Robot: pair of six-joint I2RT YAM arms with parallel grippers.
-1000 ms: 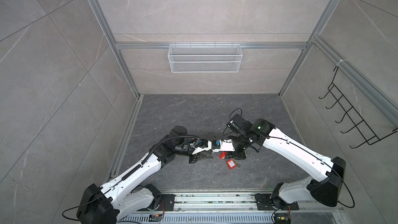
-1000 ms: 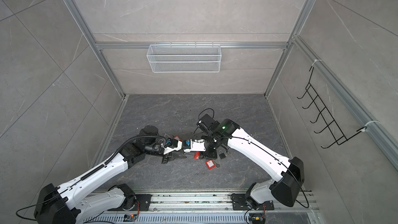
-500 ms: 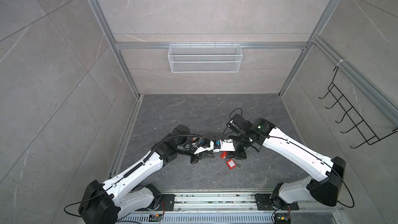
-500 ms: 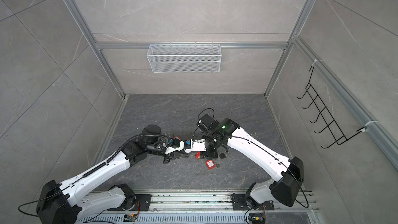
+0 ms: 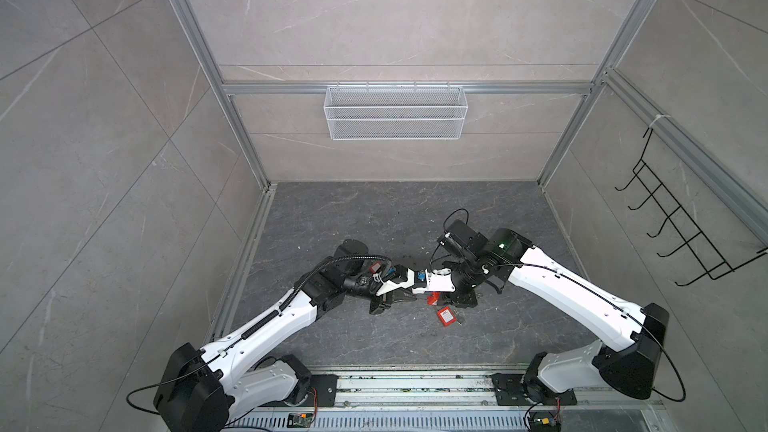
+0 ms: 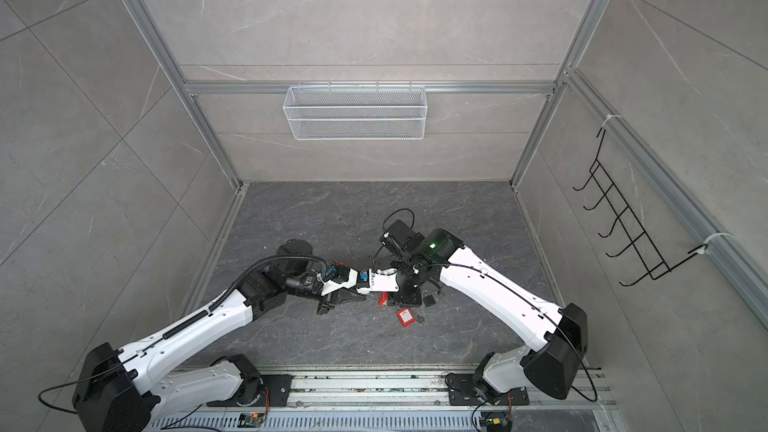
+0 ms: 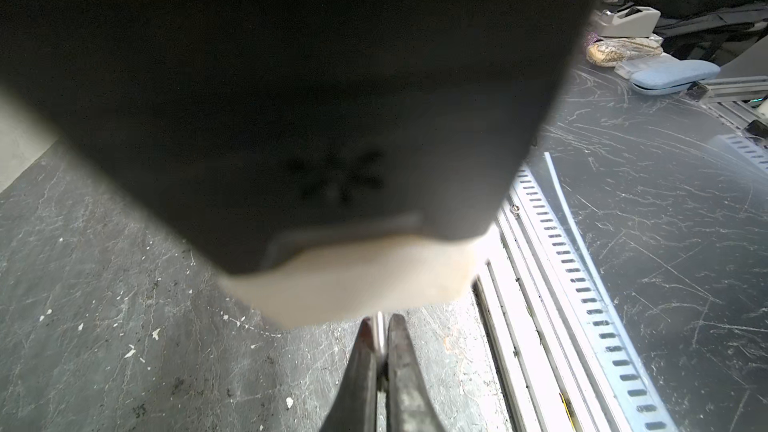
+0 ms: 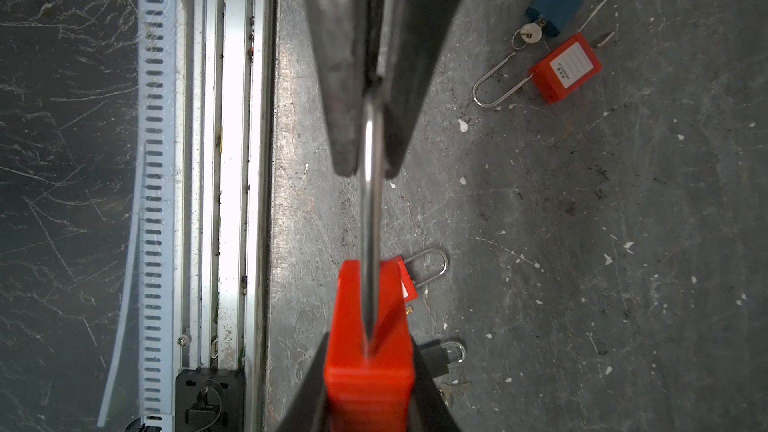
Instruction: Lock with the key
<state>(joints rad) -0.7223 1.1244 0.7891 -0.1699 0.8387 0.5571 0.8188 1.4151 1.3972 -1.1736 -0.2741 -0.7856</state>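
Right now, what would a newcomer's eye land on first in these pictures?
The two arms meet low over the middle of the floor: the right fingers hold a red padlock by its body while the left fingers pinch its steel shackle. Nearby on the floor lie a blue padlock with its key and a labelled red padlock.

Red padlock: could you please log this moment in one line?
left fingers: shut on shackle | right fingers: shut on red padlock body | loose padlocks: on floor
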